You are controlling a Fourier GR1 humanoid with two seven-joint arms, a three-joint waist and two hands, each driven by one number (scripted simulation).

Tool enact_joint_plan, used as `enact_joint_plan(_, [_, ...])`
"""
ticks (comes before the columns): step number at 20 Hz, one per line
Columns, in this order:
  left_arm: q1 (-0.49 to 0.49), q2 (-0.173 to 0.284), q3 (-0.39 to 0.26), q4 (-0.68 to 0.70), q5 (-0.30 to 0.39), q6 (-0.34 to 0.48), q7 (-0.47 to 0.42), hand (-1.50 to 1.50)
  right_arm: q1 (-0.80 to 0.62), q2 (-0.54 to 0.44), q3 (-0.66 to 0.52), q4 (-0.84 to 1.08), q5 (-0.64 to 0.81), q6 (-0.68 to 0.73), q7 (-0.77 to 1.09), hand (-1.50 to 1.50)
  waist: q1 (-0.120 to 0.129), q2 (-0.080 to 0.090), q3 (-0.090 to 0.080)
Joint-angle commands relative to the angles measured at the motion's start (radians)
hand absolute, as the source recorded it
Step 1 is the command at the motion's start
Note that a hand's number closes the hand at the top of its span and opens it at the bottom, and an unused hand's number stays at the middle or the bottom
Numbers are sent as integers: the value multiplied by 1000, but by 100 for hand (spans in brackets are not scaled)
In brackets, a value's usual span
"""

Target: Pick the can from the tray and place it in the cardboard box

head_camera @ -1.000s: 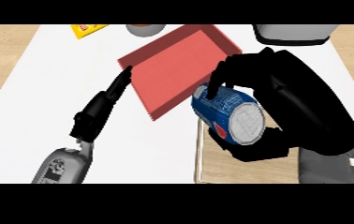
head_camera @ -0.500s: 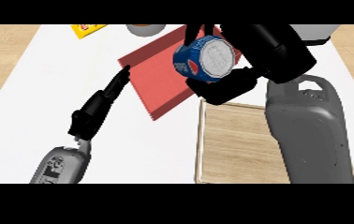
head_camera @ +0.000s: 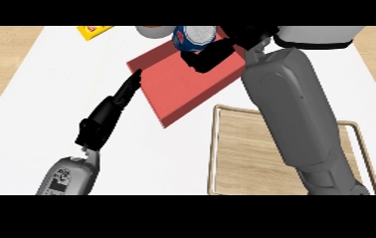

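Within the right hand: the blue cylindrical metal can with a pale silver lid (head_camera: 194, 37) is held near the view's top edge, lid tilted toward the camera, above the far end of the flat red cardboard box (head_camera: 187, 82).
Right hand: the black right hand (head_camera: 213, 55) has its fingers curled round the can's side wall; much of the can's body is hidden behind them.
Left hand: the black left hand (head_camera: 110, 112) lies well to the left of the right hand, fingers straight and pointing at the box's near-left edge, holding nothing.
How the can should handle: probably light, stiff and smooth-walled, so it may slip or roll if set on its side; a hold across the round wall at mid-height looks soundest.
Box: directly beneath and just nearer than the right hand, lying at a slant.
Tray: the wooden tray with a thin wooden rim (head_camera: 214, 147) sits nearer still, beneath the grey right forearm.
Around: a yellow item (head_camera: 94, 30) far to the left of the right hand, and a grey object (head_camera: 150, 31) just left of the can, too cropped to name.
In the way: nothing stands between can and box; the grey object is closest.
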Motion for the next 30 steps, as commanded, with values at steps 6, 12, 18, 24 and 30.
enact_joint_plan(6, [1,3,13,6,-7,-32,-23,0,-93,56,55,395,136,-227,-92,150,11,5,0])
enact_joint_plan(12, [-24,-6,14,13,-23,-24,-11,0,-118,57,16,611,-37,-285,-73,-150,37,10,0])
enact_joint_plan(18, [8,4,29,-25,5,-58,9,0,-167,57,-34,805,-100,-289,-195,-150,28,8,0])
enact_joint_plan(24, [5,-22,15,45,-34,-28,-64,0,-131,57,-187,768,-334,-352,-351,-150,24,14,1])
enact_joint_plan(30, [-35,-46,6,14,-41,-11,12,0,-154,-10,-385,806,-531,-225,-446,-150,19,14,2])
